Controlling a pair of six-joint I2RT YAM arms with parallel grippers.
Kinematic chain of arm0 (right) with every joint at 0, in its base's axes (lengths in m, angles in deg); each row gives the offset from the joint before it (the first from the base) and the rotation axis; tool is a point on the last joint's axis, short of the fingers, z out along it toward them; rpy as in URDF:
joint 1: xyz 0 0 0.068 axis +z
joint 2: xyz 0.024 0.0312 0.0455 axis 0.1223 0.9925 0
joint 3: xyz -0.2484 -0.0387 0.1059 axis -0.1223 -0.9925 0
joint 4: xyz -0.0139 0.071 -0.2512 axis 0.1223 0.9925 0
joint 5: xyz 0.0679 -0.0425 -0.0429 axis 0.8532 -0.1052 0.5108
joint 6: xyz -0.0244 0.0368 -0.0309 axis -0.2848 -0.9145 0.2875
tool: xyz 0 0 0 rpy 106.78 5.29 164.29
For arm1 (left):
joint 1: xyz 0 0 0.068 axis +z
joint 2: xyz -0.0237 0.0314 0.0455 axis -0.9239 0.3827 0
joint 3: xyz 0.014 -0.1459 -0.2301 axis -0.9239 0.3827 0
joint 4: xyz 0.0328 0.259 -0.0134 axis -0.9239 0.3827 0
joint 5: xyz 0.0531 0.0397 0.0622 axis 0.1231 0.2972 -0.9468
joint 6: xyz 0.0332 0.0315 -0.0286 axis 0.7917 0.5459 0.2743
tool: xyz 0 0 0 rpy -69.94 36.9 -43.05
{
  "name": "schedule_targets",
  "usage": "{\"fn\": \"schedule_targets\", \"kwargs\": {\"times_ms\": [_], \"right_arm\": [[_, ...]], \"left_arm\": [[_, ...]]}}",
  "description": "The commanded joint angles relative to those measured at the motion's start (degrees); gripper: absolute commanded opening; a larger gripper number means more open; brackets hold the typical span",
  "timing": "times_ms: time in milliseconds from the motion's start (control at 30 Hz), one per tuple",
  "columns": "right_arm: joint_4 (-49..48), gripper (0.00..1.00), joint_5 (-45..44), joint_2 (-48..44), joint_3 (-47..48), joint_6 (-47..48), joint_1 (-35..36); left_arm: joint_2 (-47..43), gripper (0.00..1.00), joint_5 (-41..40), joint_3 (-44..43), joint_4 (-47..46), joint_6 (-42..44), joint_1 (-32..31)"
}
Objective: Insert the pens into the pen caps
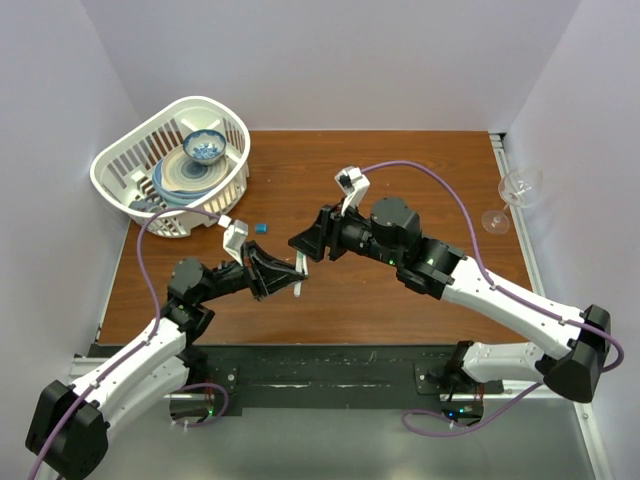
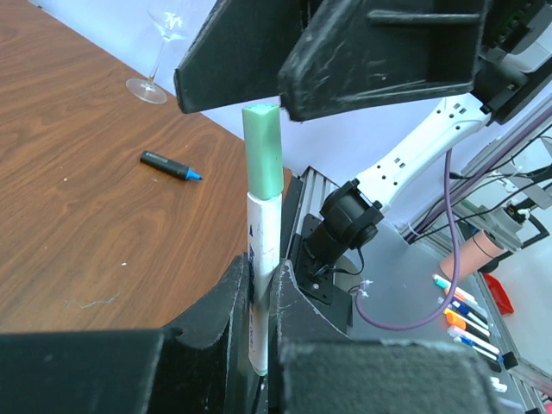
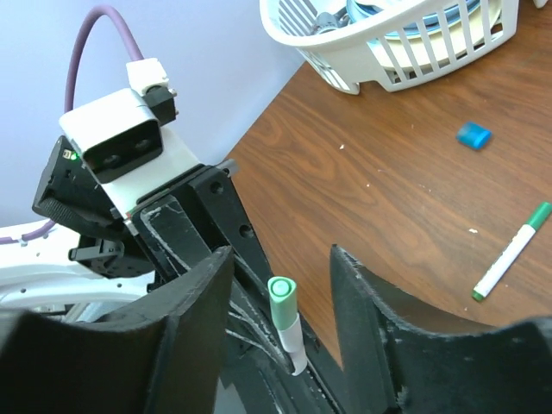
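Clamping a pen upright in my left gripper — green cap seated on top; right gripper half open, flanking that cap w/o contact. Separate blue cap lies on table.

Top view: fixed, high, behind the arm bases, looking down over the whole table; basket at 10 o'clock.
Left wrist view: close, sighting past the left gripper toward the glass at 11 o'clock.
Right wrist view: close, past the right gripper, facing left; basket at 1 o'clock.
Both wrist views share the pen.
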Motion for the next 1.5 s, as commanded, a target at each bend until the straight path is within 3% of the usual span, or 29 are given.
{"fn": "schedule_targets", "kwargs": {"times_ms": [0, 100, 467, 567, 600, 733, 1200, 1467], "right_arm": [[-0.89, 0.47, 1.07, -0.57, 1.40, 1.06, 0.15], [-1.33, 0.41, 1.42, -0.48, 0.96, 0.71, 0.15], [-2.65, 0.38, 3.45, 0.22, -0.97, -0.78, 0.23], [-3.18, 0.24, 3.71, -0.04, -2.02, -1.13, 0.15], [-3.18, 0.13, 4.06, 0.04, -2.29, -1.31, 0.15], [-5.02, 0.00, 6.17, -0.30, -4.83, -2.10, 0.15], [-0.90, 0.00, 11.36, -2.59, -11.96, 2.82, 0.23], [-5.72, 0.00, 14.33, -2.33, -18.11, -4.56, 1.28]], "left_arm": [[0.22, 0.00, 1.38, 0.16, -4.69, 0.03, 0.25], [0.48, 0.00, 1.47, 0.07, -5.05, -0.06, 0.25], [1.54, 0.00, 1.21, -0.37, -5.84, -0.32, 0.25], [2.32, 0.00, 1.29, -0.37, -6.63, -0.50, 0.25], [2.50, 0.00, 1.29, -0.37, -6.98, -0.50, 0.25], [3.73, 0.00, 1.21, 0.16, -11.28, -2.77, 0.25], [12.08, 0.00, 1.82, -3.18, -22.10, -8.32, 2.88], [14.19, 0.00, -0.73, -7.04, -14.91, -2.09, 3.77]]}}
